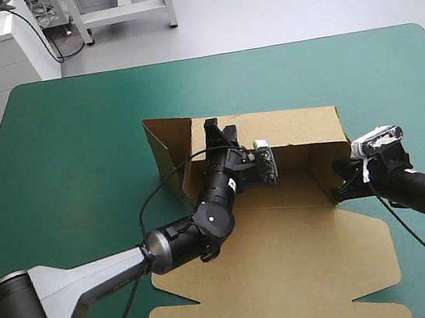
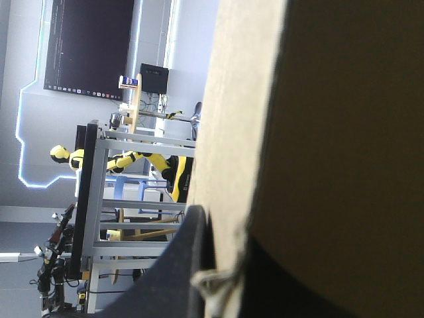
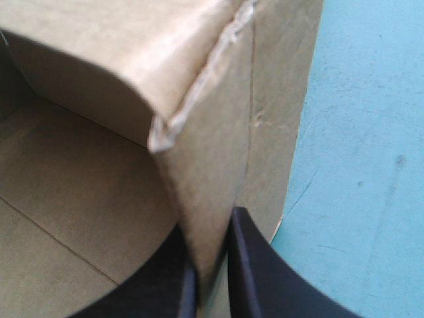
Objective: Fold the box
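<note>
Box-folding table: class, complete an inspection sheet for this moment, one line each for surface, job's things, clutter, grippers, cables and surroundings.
Surface: teal-green cover, carrying the board near its middle.
Job's things: brown box, partly folded; far wall raised, left flap standing and splayed outward, lid flat toward the near edge.
Clutter: nothing seen.
Grippers: left gripper shut on the far wall's top edge; right gripper shut on the right side wall.
Cables: none on the table beyond the robot's own.
Surroundings: nothing seen over the table.
</note>
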